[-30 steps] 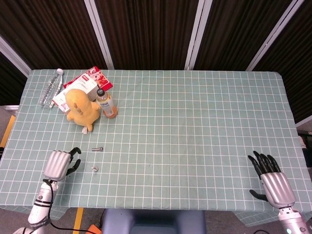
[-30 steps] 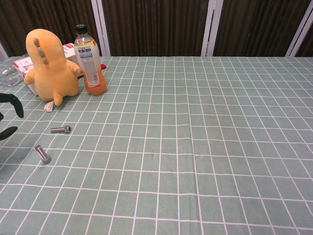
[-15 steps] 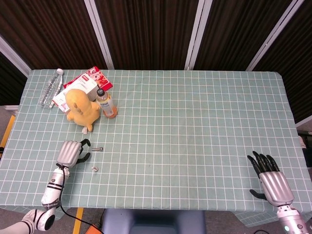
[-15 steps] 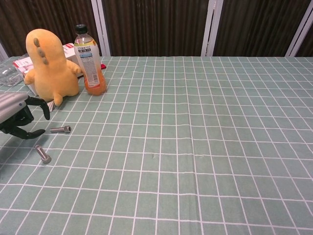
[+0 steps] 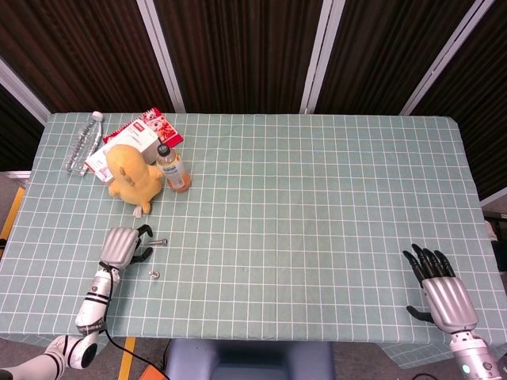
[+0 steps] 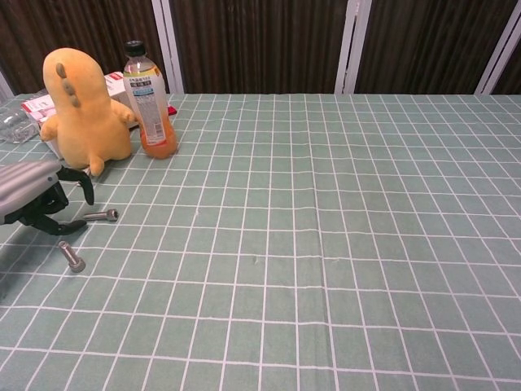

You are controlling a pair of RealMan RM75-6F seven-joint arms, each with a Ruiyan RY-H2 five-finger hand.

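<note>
The upper bolt [image 5: 159, 242] lies flat on the table [image 5: 317, 198] near the front left corner, in front of the yellow plush toy [image 5: 131, 176]. Its long axis runs left to right, almost parallel to the front edge, and in the chest view the thicker head end [image 6: 112, 214] points to the right. A second bolt [image 5: 154, 274] lies a little nearer the front edge, and in the chest view [image 6: 72, 256] it lies at a slant.

Compared with one second ago, the left hand [image 5: 124, 245] has moved from near the front edge toward the upper bolt, and its dark fingertips [image 6: 73, 222] are now just beside the left end of the bolt. I cannot tell if they touch it. The fingers are curved and apart, and they hold nothing. Both bolts lie in the same places as before.

The right hand [image 5: 440, 287] hovers near the front right corner with fingers spread, empty, and it has not changed.

Just right of the plush toy stands an orange drink bottle [image 5: 173, 169], and behind the toy are a red and white box [image 5: 141, 133] and a clear water bottle [image 5: 82, 145] near the back left corner.
</note>
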